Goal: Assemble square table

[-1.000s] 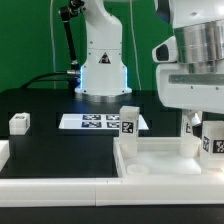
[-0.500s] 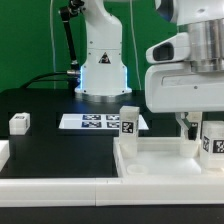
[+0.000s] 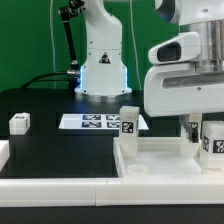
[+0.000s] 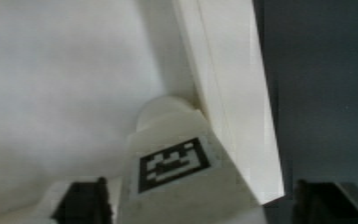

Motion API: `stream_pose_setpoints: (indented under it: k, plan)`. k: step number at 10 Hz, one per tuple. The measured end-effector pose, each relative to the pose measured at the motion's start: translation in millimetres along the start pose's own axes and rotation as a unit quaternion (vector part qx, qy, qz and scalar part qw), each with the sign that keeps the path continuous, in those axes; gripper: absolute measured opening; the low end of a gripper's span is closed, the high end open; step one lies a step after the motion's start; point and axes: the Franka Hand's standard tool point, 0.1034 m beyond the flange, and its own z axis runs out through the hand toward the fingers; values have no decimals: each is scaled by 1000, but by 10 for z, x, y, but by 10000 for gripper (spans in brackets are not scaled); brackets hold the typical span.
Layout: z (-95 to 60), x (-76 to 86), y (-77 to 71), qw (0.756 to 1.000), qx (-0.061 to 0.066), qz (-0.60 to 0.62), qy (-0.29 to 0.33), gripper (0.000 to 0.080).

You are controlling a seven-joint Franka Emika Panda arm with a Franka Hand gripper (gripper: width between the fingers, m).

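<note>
The jaws are shown spread wide in the wrist view, with nothing pinched. The two dark fingertips (image 4: 91, 200) are set well apart. Between them, just ahead of the tips, a short white leg (image 4: 165, 130) is framed. It is blocky, smooth and matte, and a black-and-white square tag (image 4: 172, 160) is printed on one face. Only a coarse pattern of blocks is carried by the tag, and no lettering can be made out.

The leg is seen close against the raised rim of the tabletop (image 4: 220, 80), a straight, plain white plastic edge running on past the jaws.

In the exterior view the tray-like tabletop is seen lying flat on the black surface (image 3: 50, 140), directly beneath the jaws. A second leg (image 3: 129, 122), tagged likewise, is stood upright at the tray's corner, to the exterior view's left of the jaws. The thin marker board (image 3: 92, 121) is laid flat just behind it. A small white block (image 3: 20, 123) is seen well apart from the jaws, further to that side.
</note>
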Motion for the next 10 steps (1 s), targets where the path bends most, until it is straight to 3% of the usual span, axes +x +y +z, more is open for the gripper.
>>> stream_pose_setpoints:
  k: [1,2,4,7,8,9,10]
  plan:
    - [3,-5,6,999,2,50,-1,405]
    - [4,0,24,997,1,78,-1,294]
    - [1,5,30,988,5,157,-5,294]
    - [12,29,43,920,23,390,-23,294]
    - [19,29,34,887,29,459,-29,293]
    - [18,45,46,860,42,507,-35,293]
    - [22,39,36,849,41,525,-35,293]
